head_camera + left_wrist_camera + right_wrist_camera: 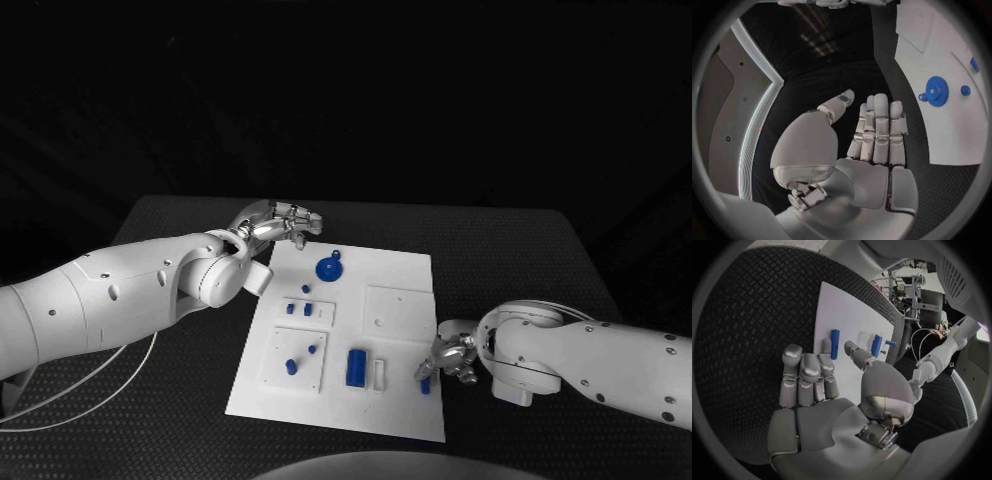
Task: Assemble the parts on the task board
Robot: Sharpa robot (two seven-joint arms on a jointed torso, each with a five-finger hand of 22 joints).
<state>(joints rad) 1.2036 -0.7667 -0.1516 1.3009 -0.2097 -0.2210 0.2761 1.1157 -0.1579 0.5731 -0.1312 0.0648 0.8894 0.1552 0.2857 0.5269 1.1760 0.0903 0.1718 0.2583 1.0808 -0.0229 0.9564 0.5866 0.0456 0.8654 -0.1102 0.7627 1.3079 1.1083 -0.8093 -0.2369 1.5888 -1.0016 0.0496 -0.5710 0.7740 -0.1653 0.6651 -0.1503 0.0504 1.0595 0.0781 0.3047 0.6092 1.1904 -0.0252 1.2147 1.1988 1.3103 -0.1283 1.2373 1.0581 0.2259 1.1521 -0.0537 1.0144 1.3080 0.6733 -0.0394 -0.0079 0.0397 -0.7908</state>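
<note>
Nearest you, your right hand sits at the near right edge of the task board, fingers loosely extended and apart, holding nothing; the right wrist view shows the palm bare. Just beside its fingertips lies a small blue peg, flat on the board. It looks like light, rigid plastic, smooth enough to skid or roll, so pinch it across its short width at mid-length rather than pushing down on an end.

A little to the left lies a larger blue block, next to a pale slot; it is stiff and should take a firm grip along its long sides. Left again, a short blue pin rests on a raised square plate. These small pieces are light, so close your fingers gently or they will flick away.

Farther off, two small studs stand in another plate, and beyond them a blue gear lies flat near the far edge; take it by the rim.

Farthest, your left hand hovers off the board's far left corner, fingers straight and together, thumb apart, gripping nothing
</note>
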